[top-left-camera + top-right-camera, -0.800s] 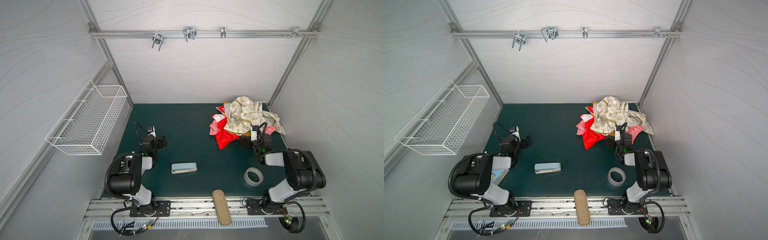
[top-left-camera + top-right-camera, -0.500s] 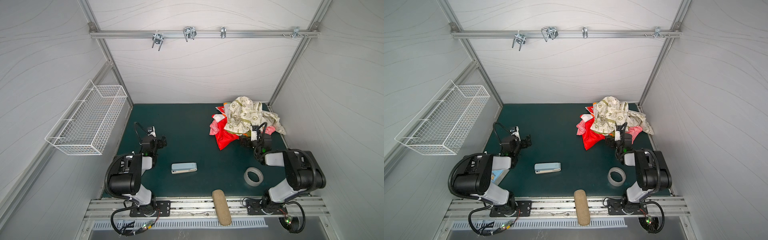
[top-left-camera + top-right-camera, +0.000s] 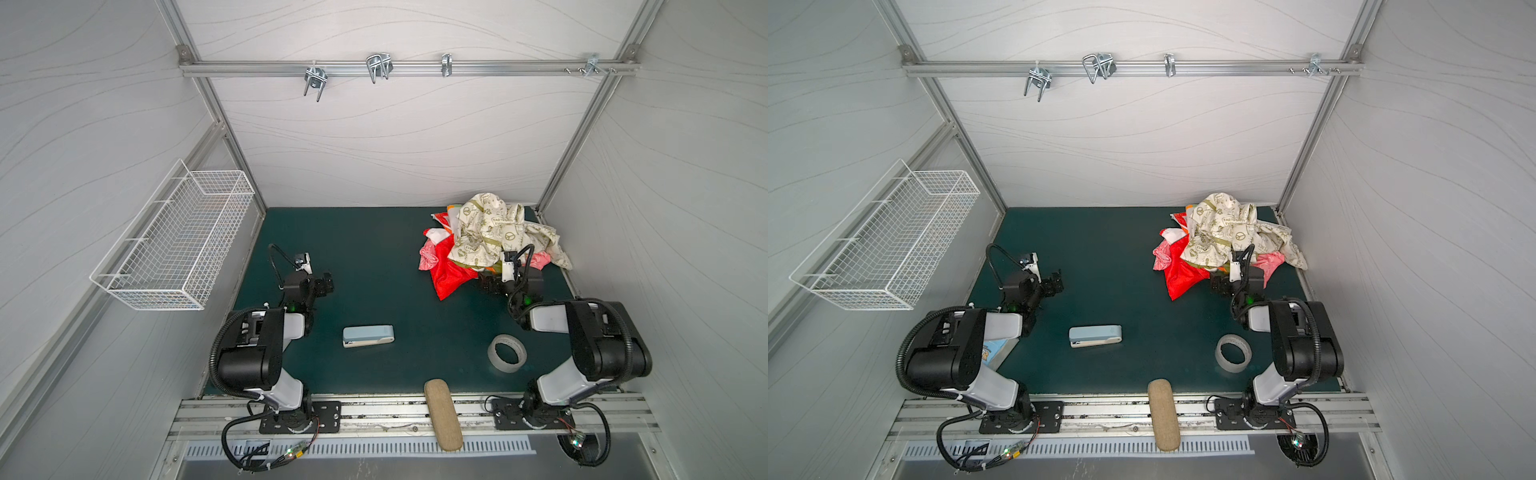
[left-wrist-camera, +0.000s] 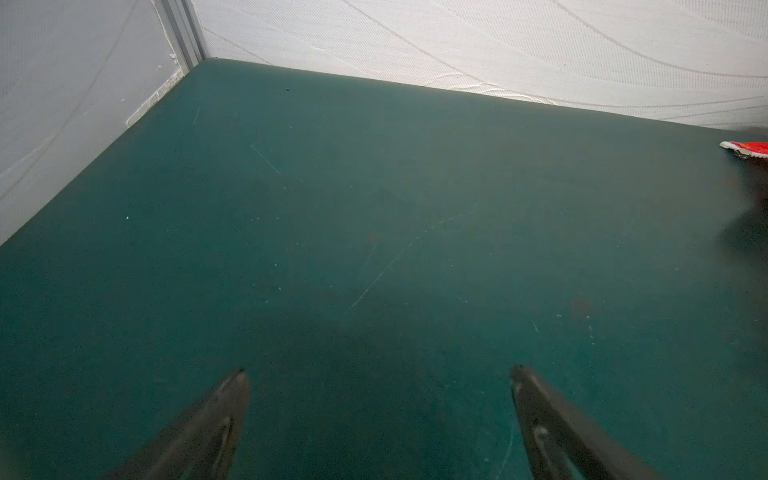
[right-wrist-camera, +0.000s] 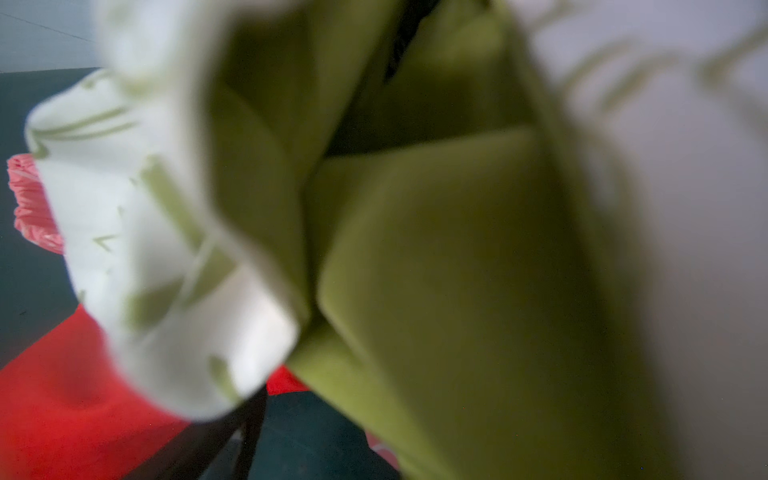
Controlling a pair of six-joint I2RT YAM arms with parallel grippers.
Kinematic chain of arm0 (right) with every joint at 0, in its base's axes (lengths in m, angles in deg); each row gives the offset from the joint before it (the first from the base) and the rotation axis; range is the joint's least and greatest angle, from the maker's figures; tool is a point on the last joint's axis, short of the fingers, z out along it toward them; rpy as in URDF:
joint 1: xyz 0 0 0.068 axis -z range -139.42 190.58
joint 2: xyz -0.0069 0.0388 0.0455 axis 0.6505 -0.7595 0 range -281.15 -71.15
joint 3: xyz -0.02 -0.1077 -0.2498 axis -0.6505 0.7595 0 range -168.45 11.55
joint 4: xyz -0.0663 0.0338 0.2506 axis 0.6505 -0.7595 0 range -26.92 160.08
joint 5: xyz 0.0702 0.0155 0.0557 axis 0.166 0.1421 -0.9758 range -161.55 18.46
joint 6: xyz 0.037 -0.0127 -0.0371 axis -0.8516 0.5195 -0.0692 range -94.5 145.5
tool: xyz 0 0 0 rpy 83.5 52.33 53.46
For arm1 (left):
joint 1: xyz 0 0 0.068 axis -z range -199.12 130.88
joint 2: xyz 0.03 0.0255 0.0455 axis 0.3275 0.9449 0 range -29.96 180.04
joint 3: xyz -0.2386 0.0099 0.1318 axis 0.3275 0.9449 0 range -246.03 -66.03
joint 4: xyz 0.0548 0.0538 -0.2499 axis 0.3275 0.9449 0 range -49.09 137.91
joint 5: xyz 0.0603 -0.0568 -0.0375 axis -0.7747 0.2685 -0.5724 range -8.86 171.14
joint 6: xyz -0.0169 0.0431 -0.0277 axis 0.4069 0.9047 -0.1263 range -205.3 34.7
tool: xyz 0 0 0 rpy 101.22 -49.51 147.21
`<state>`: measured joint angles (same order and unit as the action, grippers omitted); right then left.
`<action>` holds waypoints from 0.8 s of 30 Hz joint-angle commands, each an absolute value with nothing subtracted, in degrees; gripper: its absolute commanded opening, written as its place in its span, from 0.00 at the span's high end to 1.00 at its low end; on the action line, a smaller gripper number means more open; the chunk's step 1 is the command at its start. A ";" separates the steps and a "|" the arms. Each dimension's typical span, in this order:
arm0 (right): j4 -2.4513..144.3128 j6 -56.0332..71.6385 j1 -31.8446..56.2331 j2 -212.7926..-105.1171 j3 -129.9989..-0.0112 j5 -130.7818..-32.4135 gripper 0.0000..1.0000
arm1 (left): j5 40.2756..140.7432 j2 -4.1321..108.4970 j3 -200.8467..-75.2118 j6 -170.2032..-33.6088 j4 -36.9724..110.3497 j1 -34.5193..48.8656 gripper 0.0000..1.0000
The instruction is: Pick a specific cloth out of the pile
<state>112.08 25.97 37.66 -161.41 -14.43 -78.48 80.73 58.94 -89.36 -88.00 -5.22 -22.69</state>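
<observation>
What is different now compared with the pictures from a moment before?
Nothing has visibly changed. The right gripper stays open at the near edge of the pile, the left gripper stays open over the mat, and the red cloth still lies partly under the cream cloth.

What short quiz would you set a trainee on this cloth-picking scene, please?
1. True or false: the bright red-orange thin cloth lies partly under the cream cloth with olive-green peace-sign print.
2. Which thing lies across the front aluminium rail? A: clear tape roll. B: tan oblong pad. C: pale blue stapler.
3. Fill in: the left gripper hovers over bare green mat with its jaws ____.
Key: 1 true; 2 B; 3 open.
</observation>
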 commanded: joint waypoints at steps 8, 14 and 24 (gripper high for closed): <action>112.84 26.14 37.44 -160.43 -15.09 -77.23 0.01 | 80.76 58.06 -91.25 -87.15 -5.10 -22.46 0.01; 97.76 24.60 37.26 -151.27 -18.29 -76.73 0.01 | 77.86 45.99 -91.89 -88.96 6.20 -22.37 0.01; 70.02 23.55 31.45 -141.19 -29.83 -75.27 0.01 | 100.12 27.76 -96.91 -87.33 26.19 -20.27 0.01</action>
